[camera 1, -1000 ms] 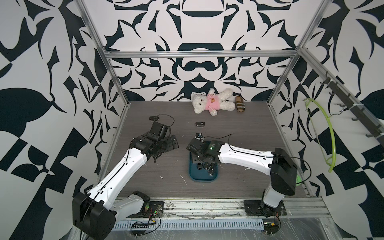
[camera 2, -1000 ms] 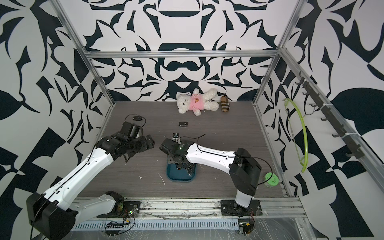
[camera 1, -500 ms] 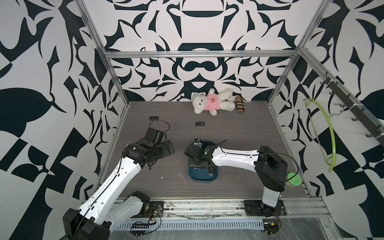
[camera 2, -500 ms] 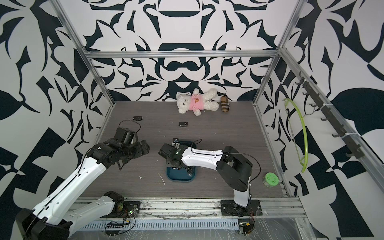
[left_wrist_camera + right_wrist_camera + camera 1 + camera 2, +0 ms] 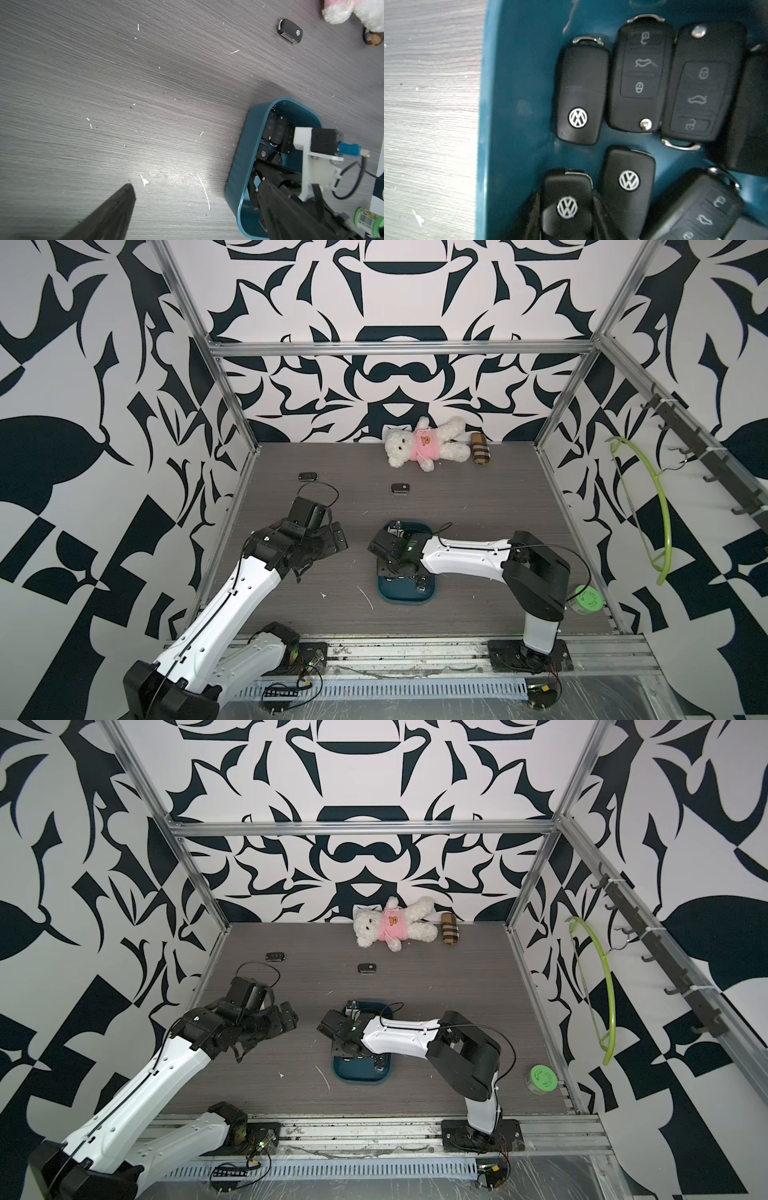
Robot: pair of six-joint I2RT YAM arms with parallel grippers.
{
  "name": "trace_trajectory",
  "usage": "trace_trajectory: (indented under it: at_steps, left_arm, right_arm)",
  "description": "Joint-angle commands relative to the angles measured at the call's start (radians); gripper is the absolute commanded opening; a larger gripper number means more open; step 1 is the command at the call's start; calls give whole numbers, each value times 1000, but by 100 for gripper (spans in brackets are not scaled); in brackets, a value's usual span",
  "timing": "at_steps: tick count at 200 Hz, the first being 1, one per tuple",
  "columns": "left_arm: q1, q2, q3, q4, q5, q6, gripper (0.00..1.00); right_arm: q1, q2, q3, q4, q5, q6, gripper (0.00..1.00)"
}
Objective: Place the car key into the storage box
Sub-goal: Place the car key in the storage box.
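The storage box (image 5: 405,596), a shallow teal tray, lies at the front middle of the table and shows in both top views (image 5: 359,1078). Several black car keys lie in it (image 5: 640,79). My right gripper (image 5: 394,570) reaches down into the box, opening around a car key (image 5: 566,187) with a VW badge, which sits low over the box floor between its dark fingers (image 5: 599,209). My left gripper (image 5: 332,540) hovers open and empty to the left of the box, over bare table (image 5: 193,207). Two more car keys lie on the table behind: one (image 5: 308,477) at the left, one (image 5: 400,488) in the middle.
A white teddy in a pink shirt (image 5: 419,443) and a brown plaid pouch (image 5: 480,448) lie at the back wall. A green-lidded jar (image 5: 586,600) stands at the front right corner. A green hanger (image 5: 660,506) hangs on the right wall.
My right gripper has moved slightly forward and down into the storage box with the key. My left arm has drawn back from the far left key towards the front left.
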Motion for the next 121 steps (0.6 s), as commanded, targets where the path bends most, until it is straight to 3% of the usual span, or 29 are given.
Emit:
trace_trajectory:
  at_steps: [1, 42, 121]
  left_arm:
    - [5, -1, -11, -13, -2, -3, 99]
    - [6, 23, -3, 4, -5, 1, 99]
    - [6, 144, 77, 59, -6, 32, 99]
  right_arm:
    - [2, -33, 15, -8, 5, -5, 41]
    - [1, -73, 26, -45, 57, -27, 52]
    - [-27, -196, 93, -192, 152, -140, 54]
